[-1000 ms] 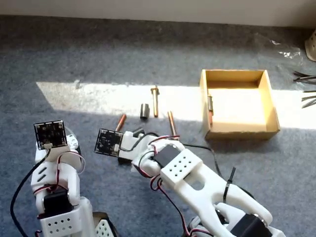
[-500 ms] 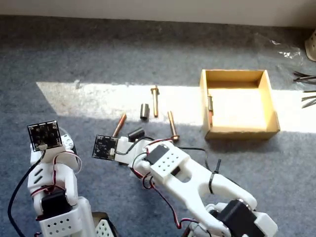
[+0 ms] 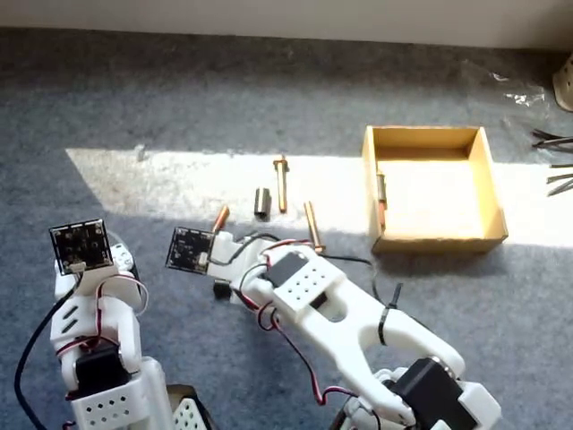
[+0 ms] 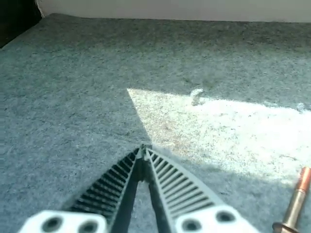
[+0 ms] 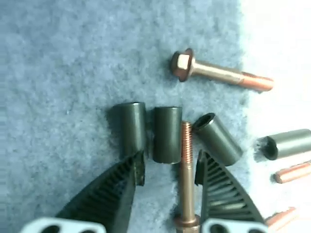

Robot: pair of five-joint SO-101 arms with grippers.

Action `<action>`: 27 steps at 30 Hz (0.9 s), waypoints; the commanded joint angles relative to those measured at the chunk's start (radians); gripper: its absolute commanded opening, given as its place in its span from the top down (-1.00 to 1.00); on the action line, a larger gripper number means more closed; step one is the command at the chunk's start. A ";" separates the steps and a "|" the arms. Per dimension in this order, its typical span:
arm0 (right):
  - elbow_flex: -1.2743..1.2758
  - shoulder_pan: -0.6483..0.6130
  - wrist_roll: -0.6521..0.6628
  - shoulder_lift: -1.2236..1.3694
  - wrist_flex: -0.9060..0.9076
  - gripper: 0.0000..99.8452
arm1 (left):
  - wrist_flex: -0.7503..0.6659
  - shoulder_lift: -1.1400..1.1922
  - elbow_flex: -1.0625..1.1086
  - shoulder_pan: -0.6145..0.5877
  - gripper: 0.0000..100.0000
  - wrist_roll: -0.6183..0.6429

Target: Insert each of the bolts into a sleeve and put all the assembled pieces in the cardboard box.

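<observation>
Bolt (image 5: 186,170) lies beside 1 sleeve (image 5: 167,134), inside the partly open right hand (image 5: 170,168).

The right gripper (image 5: 170,167) stands with its fingers spread over the blue-grey carpet (image 5: 58,73). Between them lie a dark sleeve (image 5: 166,134) and, touching its side, a copper bolt (image 5: 186,165). A second sleeve (image 5: 132,128) lies just beside one fingertip and a tilted sleeve (image 5: 217,138) beside the other. A hex-head bolt (image 5: 218,75) lies farther off, and a grey sleeve (image 5: 286,143) lies in sunlight.
</observation>
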 commanded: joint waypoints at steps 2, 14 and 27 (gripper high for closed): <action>-0.054 0.021 0.012 -0.048 -0.019 0.69 | -0.025 -0.007 -0.010 -0.008 0.99 0.000; -0.067 0.018 0.012 0.048 -0.116 0.80 | -0.025 -0.007 -0.008 -0.008 0.99 0.000; -0.059 0.005 0.008 0.053 -0.199 0.80 | -0.025 -0.007 -0.008 -0.008 0.99 0.000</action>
